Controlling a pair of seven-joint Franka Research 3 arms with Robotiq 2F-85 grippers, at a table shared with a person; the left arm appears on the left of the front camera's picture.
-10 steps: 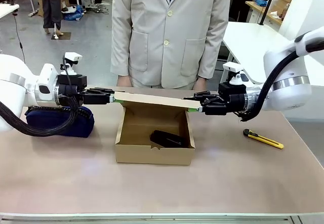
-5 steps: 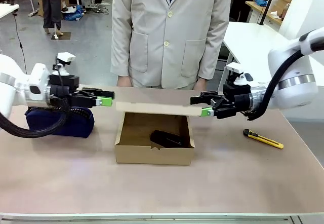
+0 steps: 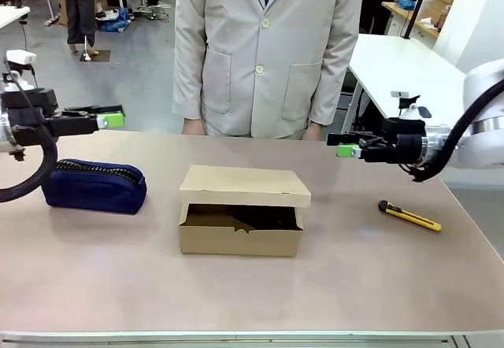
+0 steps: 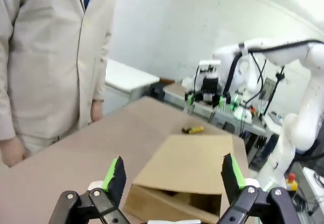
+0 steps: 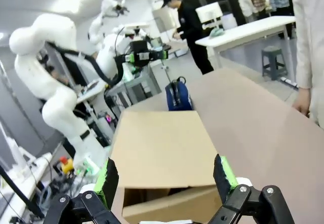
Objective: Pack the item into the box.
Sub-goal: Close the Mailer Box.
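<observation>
Smooth brown cardboard box (image 3: pixel 236 242) on our desk (image 3: pixel 354 285), flat lid down, dark gap at front.
We've got left gripper (image 3: pixel 114 116) and right gripper (image 3: pixel 340 144) spread wide, holding nothing.

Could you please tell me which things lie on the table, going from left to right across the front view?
navy pouch → cardboard box → utility knife
</observation>
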